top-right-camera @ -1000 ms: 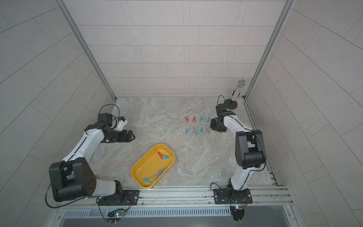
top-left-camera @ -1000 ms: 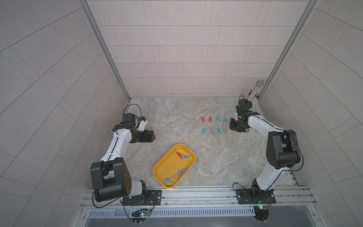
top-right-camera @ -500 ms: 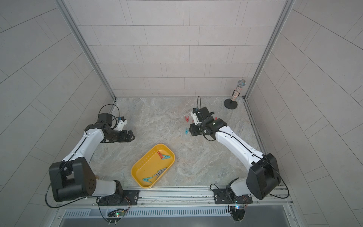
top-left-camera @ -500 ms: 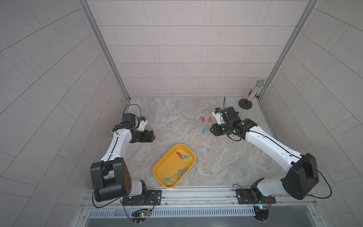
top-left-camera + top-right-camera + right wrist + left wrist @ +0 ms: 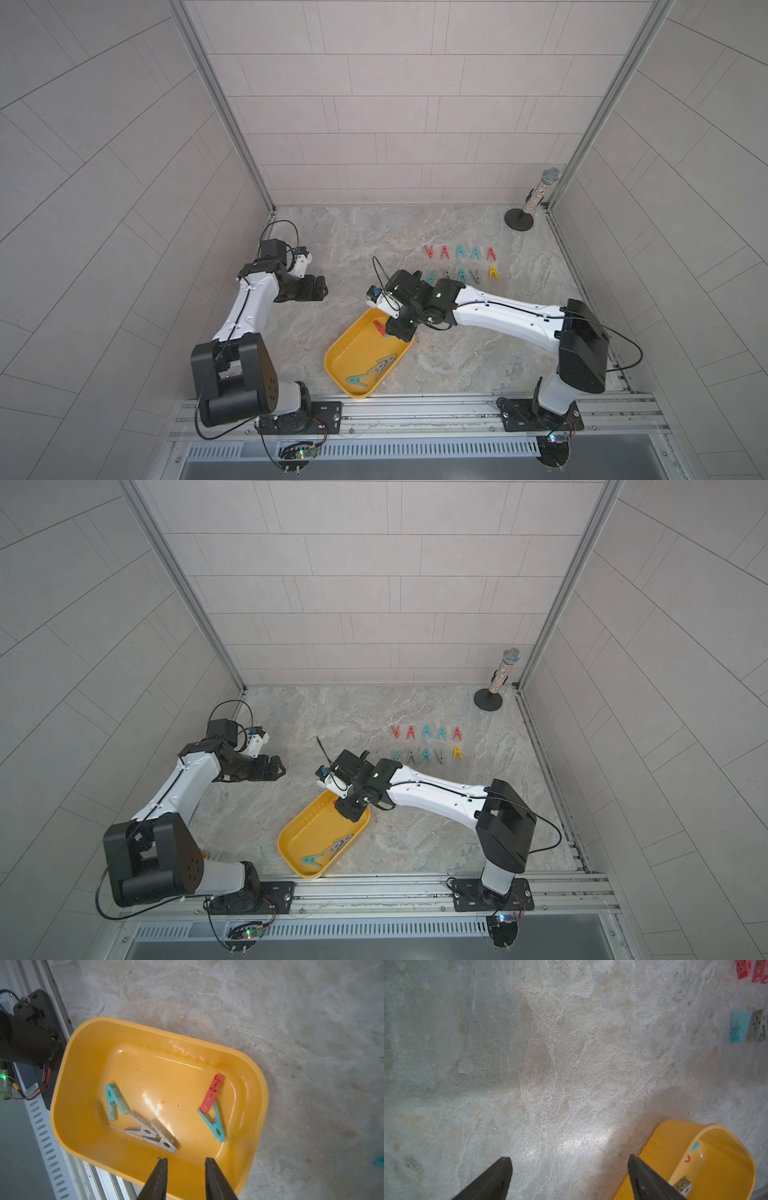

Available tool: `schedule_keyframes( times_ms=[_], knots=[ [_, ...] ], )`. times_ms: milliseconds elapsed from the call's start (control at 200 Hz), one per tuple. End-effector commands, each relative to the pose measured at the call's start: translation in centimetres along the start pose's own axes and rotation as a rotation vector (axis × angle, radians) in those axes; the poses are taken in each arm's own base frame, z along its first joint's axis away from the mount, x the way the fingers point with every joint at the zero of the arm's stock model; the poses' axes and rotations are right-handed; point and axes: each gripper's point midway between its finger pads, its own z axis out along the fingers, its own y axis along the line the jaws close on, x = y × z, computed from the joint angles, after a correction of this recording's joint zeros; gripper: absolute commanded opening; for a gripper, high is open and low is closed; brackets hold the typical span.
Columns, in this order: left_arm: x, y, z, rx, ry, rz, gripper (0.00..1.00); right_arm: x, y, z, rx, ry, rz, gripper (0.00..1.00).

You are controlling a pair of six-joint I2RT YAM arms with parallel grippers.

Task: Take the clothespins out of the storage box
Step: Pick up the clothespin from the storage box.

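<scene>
The yellow storage box (image 5: pixel 337 360) (image 5: pixel 291 840) lies at the front middle of the table. Inside it the right wrist view shows a red clothespin (image 5: pixel 212 1093), a teal one (image 5: pixel 215 1124) touching it, another teal one (image 5: pixel 114 1101) and two grey ones (image 5: pixel 153 1132) piled together. My right gripper (image 5: pixel 186 1159) (image 5: pixel 397 330) hangs open over the box's far end, nothing between its fingers. Far left of the box, my left gripper (image 5: pixel 569 1158) (image 5: pixel 318 286) stands wide open over bare table. Several clothespins (image 5: pixel 460 252) (image 5: pixel 426 732) lie in two rows at the back right.
A microphone on a round black stand (image 5: pixel 519 218) is in the back right corner. The metal rail (image 5: pixel 415 411) with both arm bases runs close along the box's near side. Tiled walls close in the left, right and back.
My right arm has swung from the rows of clothespins at the back right to above the storage box, its jaws slightly wider. The left arm has not moved.
</scene>
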Motion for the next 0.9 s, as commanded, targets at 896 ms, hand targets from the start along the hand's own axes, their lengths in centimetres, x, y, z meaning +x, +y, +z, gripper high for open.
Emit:
schedule_keyframes(
  times_ms=[896],
  knots=[
    [0.2,-0.2,-0.4,-0.002,0.001,0.013,0.95,0.3,-3.5,8.9,0.227,0.239,0.058,0.39]
  ],
)
